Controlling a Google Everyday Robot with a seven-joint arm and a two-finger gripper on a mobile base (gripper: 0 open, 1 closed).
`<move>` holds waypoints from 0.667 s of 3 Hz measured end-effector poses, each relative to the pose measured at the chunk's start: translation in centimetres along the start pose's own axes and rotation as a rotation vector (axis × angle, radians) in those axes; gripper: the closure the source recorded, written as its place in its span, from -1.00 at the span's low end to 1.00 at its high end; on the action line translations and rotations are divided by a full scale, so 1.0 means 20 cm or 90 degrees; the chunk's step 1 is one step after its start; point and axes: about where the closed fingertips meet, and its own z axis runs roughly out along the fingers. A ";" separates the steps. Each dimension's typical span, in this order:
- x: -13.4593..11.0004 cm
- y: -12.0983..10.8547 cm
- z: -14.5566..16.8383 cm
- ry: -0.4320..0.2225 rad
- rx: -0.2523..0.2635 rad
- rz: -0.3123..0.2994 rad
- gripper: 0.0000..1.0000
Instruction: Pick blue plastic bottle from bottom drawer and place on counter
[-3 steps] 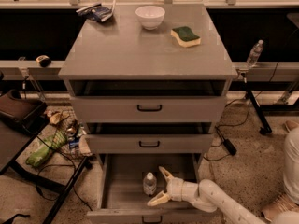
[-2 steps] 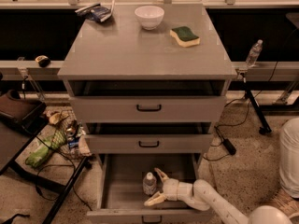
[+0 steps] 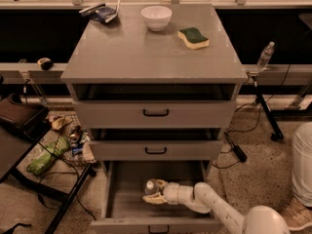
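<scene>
The blue plastic bottle (image 3: 150, 187) stands upright in the open bottom drawer (image 3: 127, 194), near the middle of its grey floor. My gripper (image 3: 154, 192) reaches into the drawer from the right on a white arm. It is at the bottle, with a finger on each side, and is still closing on the bottle's body. The far finger is partly hidden behind the bottle. The counter (image 3: 146, 48) is the grey cabinet top above.
On the counter stand a white bowl (image 3: 156, 17), a green-and-yellow sponge (image 3: 193, 37) and a small packet (image 3: 103, 12) at the back left. The two upper drawers (image 3: 156, 113) stick out slightly. A black stand and clutter (image 3: 58, 150) lie on the floor at left. Another bottle (image 3: 265, 55) stands at right.
My gripper has moved left to the bottle, and its fingers have narrowed from a wide spread to about half open around it. The bottle has stayed in place.
</scene>
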 end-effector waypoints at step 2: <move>-0.22 0.03 -0.08 0.041 0.029 0.065 1.00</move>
